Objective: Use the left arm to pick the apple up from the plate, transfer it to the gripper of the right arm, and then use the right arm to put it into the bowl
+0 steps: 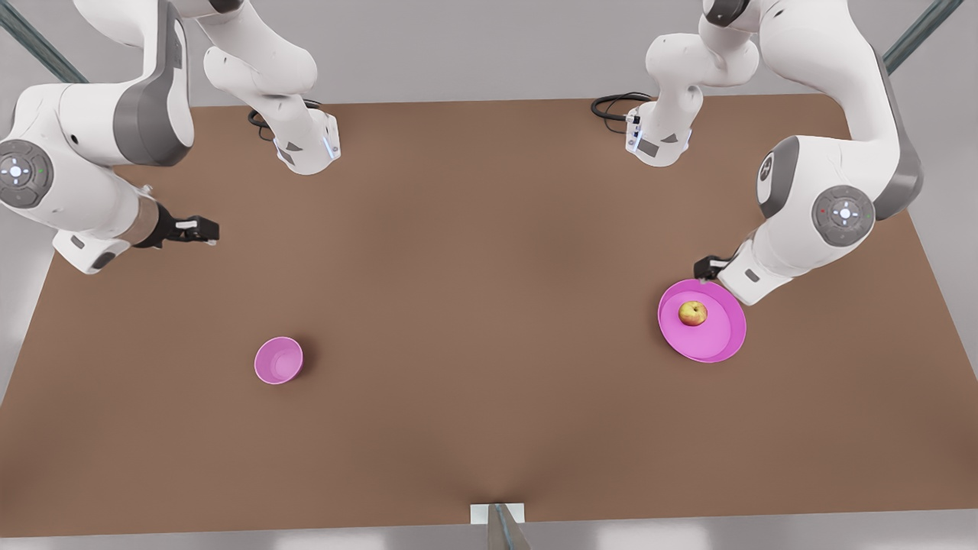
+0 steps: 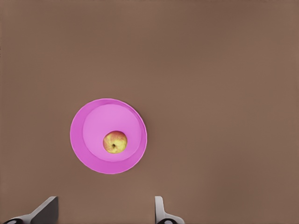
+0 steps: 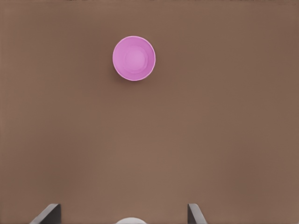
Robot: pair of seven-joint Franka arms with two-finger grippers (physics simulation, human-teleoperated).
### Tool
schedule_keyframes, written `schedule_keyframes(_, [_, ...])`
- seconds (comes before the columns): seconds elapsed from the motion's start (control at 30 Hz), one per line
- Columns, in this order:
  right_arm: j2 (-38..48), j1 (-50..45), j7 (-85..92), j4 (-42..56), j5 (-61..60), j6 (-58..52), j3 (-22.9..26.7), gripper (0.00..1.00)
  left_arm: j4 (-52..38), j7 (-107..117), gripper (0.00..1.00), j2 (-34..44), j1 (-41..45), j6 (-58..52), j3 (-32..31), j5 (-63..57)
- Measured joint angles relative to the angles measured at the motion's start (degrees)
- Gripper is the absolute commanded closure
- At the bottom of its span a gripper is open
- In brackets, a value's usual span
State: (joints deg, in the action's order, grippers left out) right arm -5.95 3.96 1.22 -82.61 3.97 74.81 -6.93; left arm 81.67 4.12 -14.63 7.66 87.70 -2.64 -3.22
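— Where is the apple?

— The apple (image 1: pixel 693 313) lies on the plate (image 1: pixel 722 347), a little off the plate's middle, stem dimple up. The plate rests flat on the brown worktop (image 1: pixel 489 290), toward the front view's right. Nothing grips the fruit.

— And your left tool?

— My left tool (image 1: pixel 709 267) hangs just beyond the plate's far rim, above it, not touching plate or apple. From my left wrist I see the apple (image 2: pixel 115 142) on the plate (image 2: pixel 84 135), and my two fingers (image 2: pixel 161 212) stand spread wide, released, with bare worktop between them.

— The right one?

— My right tool (image 1: pixel 200 229) waits well apart from the plate, over the worktop at the front view's left, with the bowl (image 1: pixel 278 360) nearer the front edge than it is. From my right wrist the bowl (image 3: pixel 134 58) sits upright and holds nothing, and my fingers (image 3: pixel 49 214) are parted there too, grasping nothing.

— Bowl and plate close together?

— No, well apart, with open worktop between them.
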Motion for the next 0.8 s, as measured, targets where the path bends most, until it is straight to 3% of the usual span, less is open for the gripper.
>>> schedule_keyframes(0.13, [-0.22, 1.0, 0.5, -0.71, -0.8, 1.33, 0.04, 0.0, 1.55, -0.04, 0.0, -1.96, -0.51, 2.09, 0.15, 0.05])
schedule_keyframes(0.37, [-0.24, 1.38, 1.19, 0.62, -0.12, 1.74, -0.41, 0.0, 23.47, -0.26, 0.0, -9.89, -3.65, 24.59, 1.16, 1.95])
schedule_keyframes(0.57, [-0.92, -0.99, 1.61, 0.3, 0.06, 1.57, -0.54, 0.0, 32.97, -1.91, 0.0, -10.43, -4.97, 39.8, 4.0, 4.03])
schedule_keyframes(0.8, [-1.82, -0.3, 1.95, 0.28, 0.14, 1.75, -0.43, 0.0, 39.2, -3.42, 0.0, -10.31, -4.73, 49.73, 5.08, 4.47])
